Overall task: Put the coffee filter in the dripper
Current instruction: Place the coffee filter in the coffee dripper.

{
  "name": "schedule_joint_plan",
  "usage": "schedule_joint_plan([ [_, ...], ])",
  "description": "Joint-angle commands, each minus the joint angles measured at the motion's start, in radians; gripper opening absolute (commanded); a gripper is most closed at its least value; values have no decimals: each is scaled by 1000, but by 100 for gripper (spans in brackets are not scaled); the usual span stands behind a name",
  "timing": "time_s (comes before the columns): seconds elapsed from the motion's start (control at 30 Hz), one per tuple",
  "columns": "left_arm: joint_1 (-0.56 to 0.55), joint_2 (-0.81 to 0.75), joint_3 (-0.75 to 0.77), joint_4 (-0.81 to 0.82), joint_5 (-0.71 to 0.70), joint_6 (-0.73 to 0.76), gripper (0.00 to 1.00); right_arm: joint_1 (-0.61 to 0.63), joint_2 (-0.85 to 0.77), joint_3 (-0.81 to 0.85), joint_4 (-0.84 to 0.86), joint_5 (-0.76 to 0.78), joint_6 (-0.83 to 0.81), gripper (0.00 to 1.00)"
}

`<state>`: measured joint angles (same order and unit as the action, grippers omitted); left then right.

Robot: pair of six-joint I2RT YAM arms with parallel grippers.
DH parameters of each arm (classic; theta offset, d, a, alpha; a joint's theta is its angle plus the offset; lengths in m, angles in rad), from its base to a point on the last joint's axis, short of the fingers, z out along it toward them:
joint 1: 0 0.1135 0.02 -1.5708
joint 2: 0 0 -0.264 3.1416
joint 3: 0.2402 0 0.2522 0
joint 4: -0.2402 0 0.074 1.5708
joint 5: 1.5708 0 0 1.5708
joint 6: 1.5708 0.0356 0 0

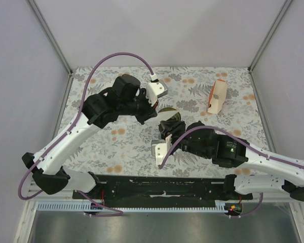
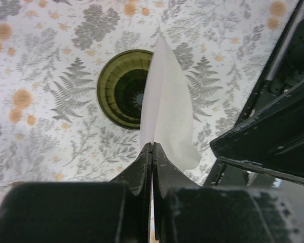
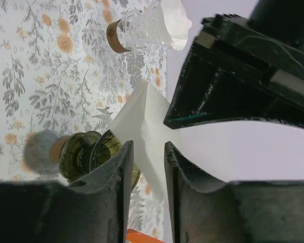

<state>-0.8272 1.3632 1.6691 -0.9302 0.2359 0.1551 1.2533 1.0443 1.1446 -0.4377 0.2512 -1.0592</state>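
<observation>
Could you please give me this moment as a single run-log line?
left fingers: shut on thin white paper filter | right fingers: open | dark olive-green translucent funnel dripper: filter not yet inside

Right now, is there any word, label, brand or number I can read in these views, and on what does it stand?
None can be read.
The peach packet, far right in the top view, is too small to show any legible print.
The coffee filter is blank white.
The dripper and the glass jar bear no visible marking.
</observation>
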Motion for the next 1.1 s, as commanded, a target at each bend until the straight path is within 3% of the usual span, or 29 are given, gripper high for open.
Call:
schedule_joint_plan([
  [0.0,-29,-52,17,70,-142,133,2,-44,-61,0,123,-52,197,45],
  [0.13,-131,-116,-69,171,-308,292,2,-103,-151,-61,258,-112,405,60],
  [0.27,-162,-188,-169,304,-450,383,2,-156,-214,-89,344,-95,664,69],
  [0.4,-210,-219,-218,439,-570,477,2,-201,-234,-77,379,132,981,80],
  [0.5,-260,-243,-275,559,-653,563,2,-254,-266,-97,389,207,1284,81],
  [0.63,-319,-274,-374,776,-754,711,2,-310,-273,-141,500,192,1520,82],
  [0.77,-326,-282,-405,909,-794,738,2,-327,-253,-222,687,197,1650,86],
  [1.07,-362,-282,-440,973,-797,753,2,-387,-109,-221,809,77,1841,78],
])
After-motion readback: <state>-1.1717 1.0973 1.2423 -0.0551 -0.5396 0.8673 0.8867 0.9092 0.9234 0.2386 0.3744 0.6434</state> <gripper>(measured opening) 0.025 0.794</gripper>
